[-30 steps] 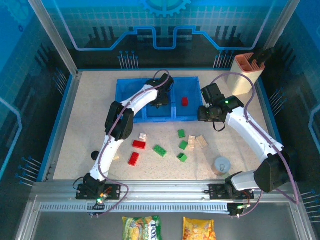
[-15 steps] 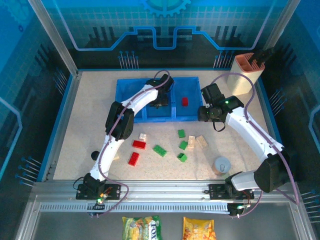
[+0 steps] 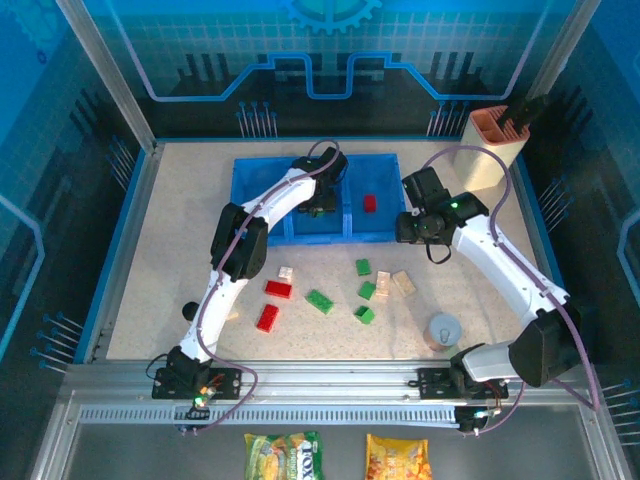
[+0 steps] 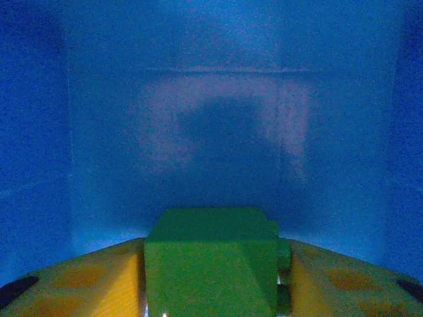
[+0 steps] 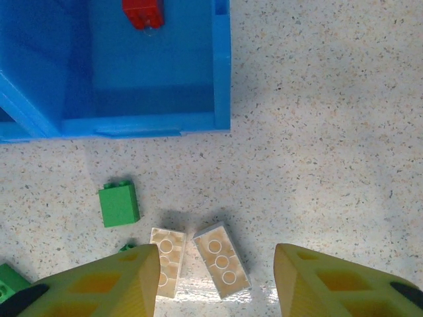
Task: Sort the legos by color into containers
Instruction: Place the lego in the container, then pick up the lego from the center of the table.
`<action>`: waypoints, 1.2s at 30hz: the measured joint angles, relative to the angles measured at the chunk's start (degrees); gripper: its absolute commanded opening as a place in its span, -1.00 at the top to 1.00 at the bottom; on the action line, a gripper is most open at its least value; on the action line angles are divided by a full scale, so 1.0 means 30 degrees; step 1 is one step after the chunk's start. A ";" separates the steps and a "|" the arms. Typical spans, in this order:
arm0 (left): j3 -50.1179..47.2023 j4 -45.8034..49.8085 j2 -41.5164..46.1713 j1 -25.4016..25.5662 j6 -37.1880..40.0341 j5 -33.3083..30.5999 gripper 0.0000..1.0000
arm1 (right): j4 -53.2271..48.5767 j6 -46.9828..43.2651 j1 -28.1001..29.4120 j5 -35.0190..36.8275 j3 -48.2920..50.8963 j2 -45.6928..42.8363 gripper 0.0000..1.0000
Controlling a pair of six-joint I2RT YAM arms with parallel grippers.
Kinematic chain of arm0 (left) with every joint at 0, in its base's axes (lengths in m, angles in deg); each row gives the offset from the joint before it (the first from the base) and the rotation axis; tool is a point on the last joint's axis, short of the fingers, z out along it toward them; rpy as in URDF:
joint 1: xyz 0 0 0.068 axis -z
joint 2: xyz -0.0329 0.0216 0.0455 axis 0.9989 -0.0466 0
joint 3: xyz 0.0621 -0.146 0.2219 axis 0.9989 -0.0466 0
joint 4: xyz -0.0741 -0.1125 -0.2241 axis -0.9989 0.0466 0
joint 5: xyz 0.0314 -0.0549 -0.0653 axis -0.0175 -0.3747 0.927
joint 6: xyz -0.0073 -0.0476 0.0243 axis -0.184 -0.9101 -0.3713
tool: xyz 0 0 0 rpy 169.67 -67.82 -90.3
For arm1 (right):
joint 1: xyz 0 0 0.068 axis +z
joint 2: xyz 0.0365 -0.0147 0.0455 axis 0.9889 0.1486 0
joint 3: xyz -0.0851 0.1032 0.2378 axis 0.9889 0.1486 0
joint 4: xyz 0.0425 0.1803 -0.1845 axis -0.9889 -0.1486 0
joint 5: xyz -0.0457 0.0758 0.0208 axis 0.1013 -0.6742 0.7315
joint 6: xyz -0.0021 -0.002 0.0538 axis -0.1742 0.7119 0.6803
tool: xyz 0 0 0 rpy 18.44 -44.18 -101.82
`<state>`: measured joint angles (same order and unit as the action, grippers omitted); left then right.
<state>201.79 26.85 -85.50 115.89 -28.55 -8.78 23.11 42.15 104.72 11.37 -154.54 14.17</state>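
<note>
Boxed by tray walls, left hand flanks green brick, grip unclear; right hand open, empty.

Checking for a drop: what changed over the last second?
Nothing visibly moved in the overhead view. The left gripper stays over the middle compartment of the tray, a green brick between its fingers. The right gripper, open, and the loose bricks keep their places.
</note>
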 measured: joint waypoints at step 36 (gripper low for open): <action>-1.3857 -0.2586 1.4506 -0.0321 0.1508 0.2900 -0.09 | 0.2659 0.0561 -0.0007 -0.2302 0.5792 0.2506 -0.10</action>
<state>160.22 19.09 -41.99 114.93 -24.02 -0.08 31.08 43.83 104.70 4.47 -137.16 21.69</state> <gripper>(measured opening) 0.545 0.541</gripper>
